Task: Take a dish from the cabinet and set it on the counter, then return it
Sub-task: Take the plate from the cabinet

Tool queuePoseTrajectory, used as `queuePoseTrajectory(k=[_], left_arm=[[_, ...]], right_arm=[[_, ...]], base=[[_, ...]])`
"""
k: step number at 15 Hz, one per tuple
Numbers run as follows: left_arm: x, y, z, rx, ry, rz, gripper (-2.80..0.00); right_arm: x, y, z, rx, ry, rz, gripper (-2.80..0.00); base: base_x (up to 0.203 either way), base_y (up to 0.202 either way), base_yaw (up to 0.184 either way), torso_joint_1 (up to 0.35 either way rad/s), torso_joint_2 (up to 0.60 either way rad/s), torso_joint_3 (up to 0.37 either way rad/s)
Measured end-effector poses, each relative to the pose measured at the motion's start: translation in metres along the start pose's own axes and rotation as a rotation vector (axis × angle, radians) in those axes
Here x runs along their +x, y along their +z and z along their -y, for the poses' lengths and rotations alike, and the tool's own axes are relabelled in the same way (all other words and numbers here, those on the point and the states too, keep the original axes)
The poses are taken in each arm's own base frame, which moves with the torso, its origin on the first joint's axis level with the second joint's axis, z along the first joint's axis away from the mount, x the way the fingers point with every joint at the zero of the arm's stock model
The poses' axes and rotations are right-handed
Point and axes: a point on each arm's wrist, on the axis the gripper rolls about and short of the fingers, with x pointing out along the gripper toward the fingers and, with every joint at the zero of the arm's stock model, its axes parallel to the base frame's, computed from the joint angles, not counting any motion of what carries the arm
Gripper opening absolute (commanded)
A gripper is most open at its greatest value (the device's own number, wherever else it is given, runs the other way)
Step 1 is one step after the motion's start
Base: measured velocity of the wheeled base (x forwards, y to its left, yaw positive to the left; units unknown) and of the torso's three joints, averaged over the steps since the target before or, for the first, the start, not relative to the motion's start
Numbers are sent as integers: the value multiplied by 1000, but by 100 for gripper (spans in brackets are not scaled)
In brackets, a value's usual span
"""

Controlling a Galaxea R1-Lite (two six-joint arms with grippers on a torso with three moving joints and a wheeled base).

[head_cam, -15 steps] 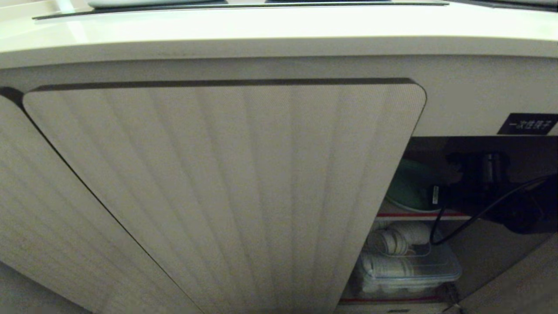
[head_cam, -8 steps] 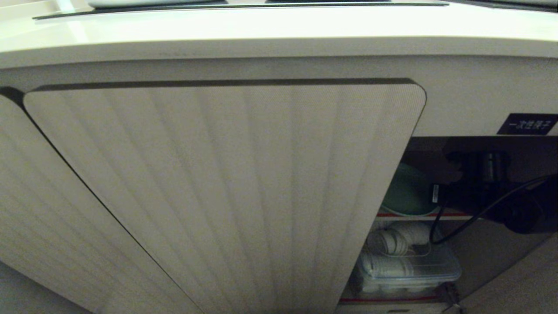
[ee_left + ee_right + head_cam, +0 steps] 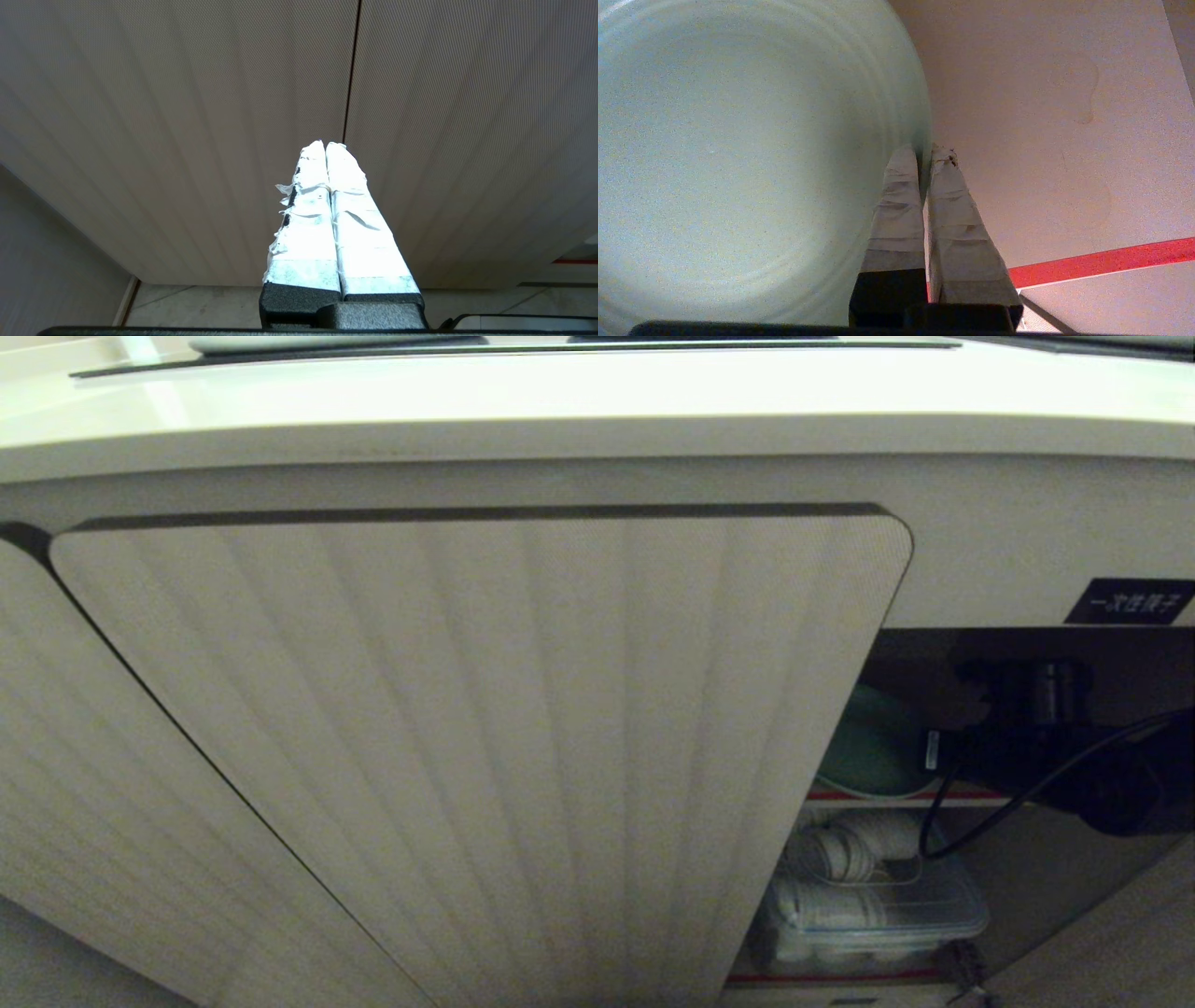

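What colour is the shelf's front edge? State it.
Red, clearest in the right wrist view: shelf edge.

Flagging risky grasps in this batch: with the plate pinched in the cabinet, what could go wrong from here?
The right gripper pinches only the dish's thin rim, so it may tilt or slip when lifted. The opening beside the ribbed door looks narrow; the dish might clip it or the shelf's red edge.
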Motion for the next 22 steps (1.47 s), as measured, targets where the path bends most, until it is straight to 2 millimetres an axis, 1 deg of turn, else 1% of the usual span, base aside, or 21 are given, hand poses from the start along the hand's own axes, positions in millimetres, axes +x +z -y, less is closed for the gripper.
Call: queuePoseTrajectory(k=[10,22], left_arm=[[0,0,0,0,0,0,-280],[0,0,0,0,0,0,-280]], right_arm=[[-9,-2,1,-6,-2,17,-280],[-31,-18,2,-7,16,55,-280]], base=[[0,0,0,0,0,0],[0,0,0,0,0,0]])
